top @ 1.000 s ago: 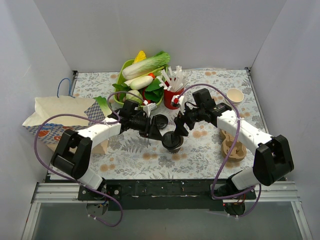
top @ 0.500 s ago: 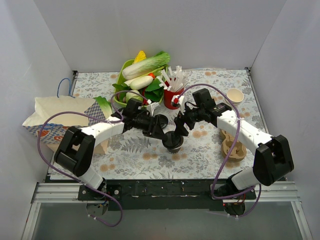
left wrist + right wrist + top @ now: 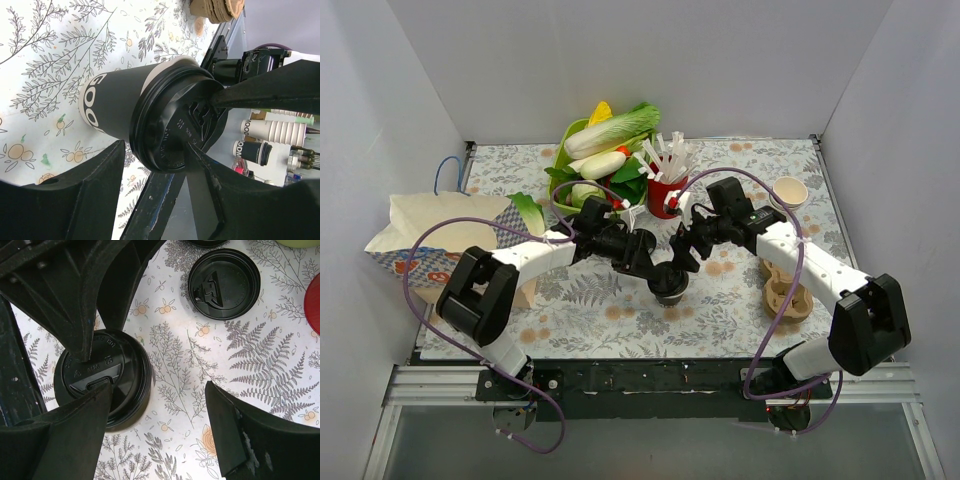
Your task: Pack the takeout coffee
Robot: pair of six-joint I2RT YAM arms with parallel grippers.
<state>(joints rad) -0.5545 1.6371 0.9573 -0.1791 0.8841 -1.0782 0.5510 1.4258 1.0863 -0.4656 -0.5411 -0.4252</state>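
Standing upright at the centre of the table [image 3: 570, 300], the takeout coffee [image 3: 668, 284] is flanked at its lid [image 3: 117, 365]: left gripper [image 3: 157, 147] part-spread astride the rim, right gripper [image 3: 159, 390] spread wide, one finger over the top, probably steadying it.

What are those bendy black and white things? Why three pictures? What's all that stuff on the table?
They are robot arms, a left arm and a right arm, each ending in a two-finger gripper. The wide picture comes from a camera above; the close-ups come from cameras on the wrists. On the table are a takeout coffee with a black lid, a loose lid, a red straw holder, vegetables, a paper bag, cup carriers and a white cup. The left gripper has its fingers apart at the coffee's lid; the right gripper is open, one finger at the lid too.
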